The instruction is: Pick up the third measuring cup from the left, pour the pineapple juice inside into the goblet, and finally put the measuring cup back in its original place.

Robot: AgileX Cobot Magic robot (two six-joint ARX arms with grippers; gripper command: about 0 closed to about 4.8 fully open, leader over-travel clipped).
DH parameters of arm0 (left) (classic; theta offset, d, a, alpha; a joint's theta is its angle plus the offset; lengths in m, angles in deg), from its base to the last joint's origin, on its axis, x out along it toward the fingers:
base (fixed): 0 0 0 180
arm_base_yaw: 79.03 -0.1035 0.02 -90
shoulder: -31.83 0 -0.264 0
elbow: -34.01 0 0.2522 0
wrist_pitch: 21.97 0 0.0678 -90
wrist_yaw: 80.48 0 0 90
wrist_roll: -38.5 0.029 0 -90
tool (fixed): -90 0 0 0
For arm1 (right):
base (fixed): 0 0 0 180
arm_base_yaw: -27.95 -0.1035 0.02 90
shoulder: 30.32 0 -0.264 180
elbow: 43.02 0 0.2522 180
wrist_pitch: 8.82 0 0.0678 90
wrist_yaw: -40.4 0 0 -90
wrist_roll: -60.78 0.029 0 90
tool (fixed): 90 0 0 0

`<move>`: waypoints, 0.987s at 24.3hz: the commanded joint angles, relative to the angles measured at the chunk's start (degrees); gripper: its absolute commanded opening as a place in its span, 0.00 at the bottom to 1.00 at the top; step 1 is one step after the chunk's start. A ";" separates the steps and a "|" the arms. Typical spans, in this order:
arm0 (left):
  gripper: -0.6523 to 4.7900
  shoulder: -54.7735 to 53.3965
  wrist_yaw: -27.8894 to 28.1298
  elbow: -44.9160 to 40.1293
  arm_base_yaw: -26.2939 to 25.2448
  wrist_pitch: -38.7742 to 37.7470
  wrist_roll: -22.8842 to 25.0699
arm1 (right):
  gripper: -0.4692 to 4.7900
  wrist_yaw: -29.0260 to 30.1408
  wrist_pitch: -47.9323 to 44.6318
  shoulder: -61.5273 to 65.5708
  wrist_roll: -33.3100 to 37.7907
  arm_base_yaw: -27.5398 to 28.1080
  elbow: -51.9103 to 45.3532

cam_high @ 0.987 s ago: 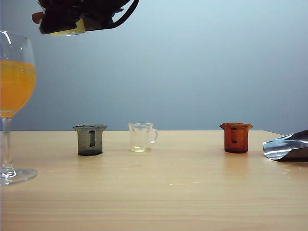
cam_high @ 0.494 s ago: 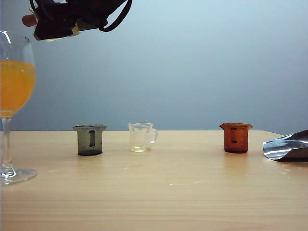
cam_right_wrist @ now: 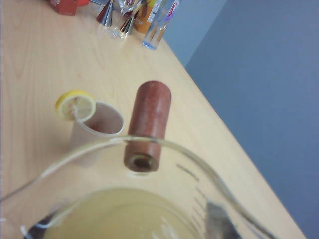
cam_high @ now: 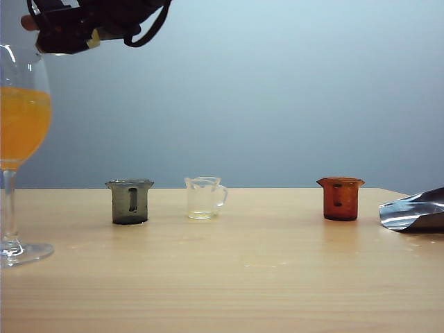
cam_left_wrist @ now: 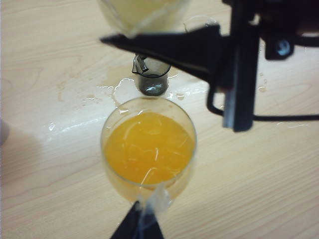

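The third measuring cup (cam_right_wrist: 199,189), clear with graduation lines, is gripped across its body by my right gripper (cam_right_wrist: 124,224), and pale yellow pineapple juice (cam_right_wrist: 119,214) lies inside it. In the exterior view that right gripper (cam_high: 83,31) hangs high at the top left, just right of the goblet (cam_high: 21,125) and above its rim. The goblet holds deep orange liquid (cam_left_wrist: 149,149). From above, the cup (cam_left_wrist: 142,12) sits beyond the goblet's rim (cam_left_wrist: 102,144). Of my left gripper (cam_left_wrist: 141,226) only a dark tip shows, close against the goblet's near side.
A smoky grey cup (cam_high: 130,201), a clear loop-handled cup (cam_high: 205,198) and a red-brown cup (cam_high: 340,198) stand in a row. Crumpled foil (cam_high: 416,211) lies far right. Spilled drops (cam_left_wrist: 99,89) wet the wood near the goblet. A paper cup with lemon (cam_right_wrist: 92,132) stands farther off.
My right gripper has carried the measuring cup leftward, closer to the goblet, and turned a little. The goblet and the cups on the table have not moved.
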 commanded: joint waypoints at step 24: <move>0.12 0.11 -0.26 0.28 -0.04 0.52 -0.09 | 0.55 -0.66 9.29 -1.57 -13.29 -1.40 2.16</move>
